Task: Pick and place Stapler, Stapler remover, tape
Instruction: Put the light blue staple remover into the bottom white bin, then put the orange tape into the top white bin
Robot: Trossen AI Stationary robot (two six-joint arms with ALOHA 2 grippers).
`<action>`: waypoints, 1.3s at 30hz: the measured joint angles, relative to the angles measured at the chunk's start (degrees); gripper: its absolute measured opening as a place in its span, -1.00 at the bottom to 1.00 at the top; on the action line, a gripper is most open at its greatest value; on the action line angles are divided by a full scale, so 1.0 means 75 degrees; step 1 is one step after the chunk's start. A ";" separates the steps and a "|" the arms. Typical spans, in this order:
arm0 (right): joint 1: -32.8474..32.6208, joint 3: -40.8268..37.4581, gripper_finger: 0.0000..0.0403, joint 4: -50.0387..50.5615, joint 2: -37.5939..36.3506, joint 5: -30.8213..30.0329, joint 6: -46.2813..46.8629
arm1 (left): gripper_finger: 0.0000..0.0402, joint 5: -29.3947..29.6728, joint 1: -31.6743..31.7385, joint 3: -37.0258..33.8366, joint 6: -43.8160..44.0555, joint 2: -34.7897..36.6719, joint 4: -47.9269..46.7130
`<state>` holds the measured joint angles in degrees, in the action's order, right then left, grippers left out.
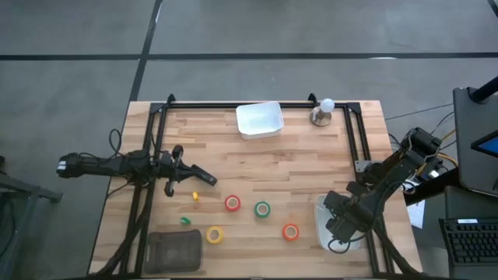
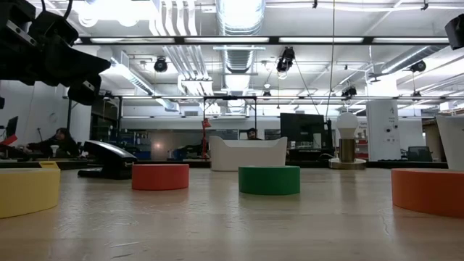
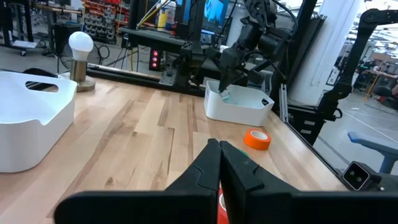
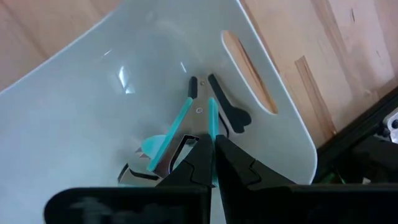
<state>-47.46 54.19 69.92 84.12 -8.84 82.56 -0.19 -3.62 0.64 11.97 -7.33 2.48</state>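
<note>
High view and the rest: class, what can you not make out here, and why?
High view: the right gripper and its arm cover most of the white bin, hiding what is inside.
Low view: the yellow tape is cut off by the left edge, and a red tape by the right edge.
High view: a small green piece is too small to name.

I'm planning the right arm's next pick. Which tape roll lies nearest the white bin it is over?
The orange-red roll, at the right end of the group, beside the right-hand bin. The green, other red and yellow rolls lie farther left.
</note>
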 joint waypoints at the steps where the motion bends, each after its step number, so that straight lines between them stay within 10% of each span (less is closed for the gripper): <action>1: 0.0000 0.0000 -0.96 -0.0005 0.0000 0.0008 0.0000 | -0.96 0.0002 0.0000 -0.0001 0.0000 0.0000 0.0000; 27: 0.0048 0.0690 -0.48 0.0394 -0.0003 -0.0088 -0.0029 | -0.96 0.0001 0.0000 -0.0001 0.0001 0.0000 0.0000; 39: 0.0053 0.1556 -0.36 0.0314 -0.0006 -0.2000 -0.0513 | -0.96 0.0003 -0.0001 -0.0001 0.0000 0.0000 0.0000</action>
<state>-47.06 65.87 72.27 84.07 -23.84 78.72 -0.16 -3.63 0.63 11.97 -7.33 2.48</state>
